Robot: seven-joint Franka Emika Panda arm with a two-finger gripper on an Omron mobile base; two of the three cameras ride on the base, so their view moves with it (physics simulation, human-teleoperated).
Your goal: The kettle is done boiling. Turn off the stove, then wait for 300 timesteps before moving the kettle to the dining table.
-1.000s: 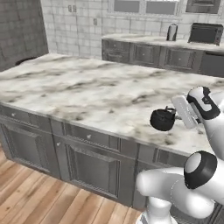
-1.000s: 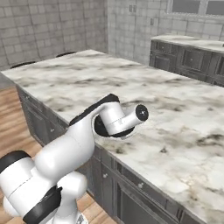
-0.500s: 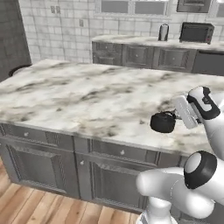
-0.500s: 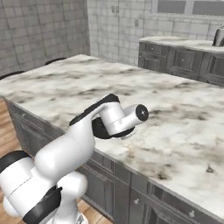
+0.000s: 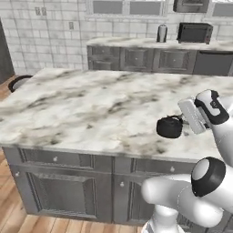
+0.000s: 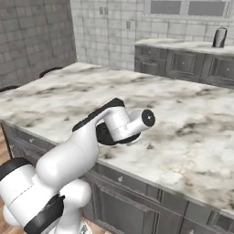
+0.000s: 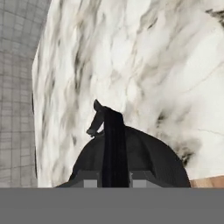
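Note:
A small black kettle (image 5: 169, 127) hangs from my gripper (image 5: 183, 121), which is shut on its thin arched handle (image 7: 114, 140). It is held low over the dining table (image 5: 91, 100), near the marble top's front edge on the right. In the right base view the kettle (image 6: 103, 136) peeks out dark behind my white forearm, above the table (image 6: 183, 114). From the hand view the kettle's round body (image 7: 144, 159) and spout sit just below my gripper (image 7: 114, 180), with veined marble (image 7: 153, 65) beyond. The stove is out of view.
A wall counter at the back carries a toaster oven (image 5: 195, 32) and a tall silver canister (image 5: 162, 33), with the canister (image 6: 220, 37) also seen from the right. Black stools (image 5: 20, 82) (image 6: 50, 71) stand at the island's far left. Wooden floor lies below the dark cabinet fronts (image 5: 68, 191).
The whole picture has shifted, so the base has moved: the island now lies squarer in front. The kettle stays in the shut gripper in the same pose.

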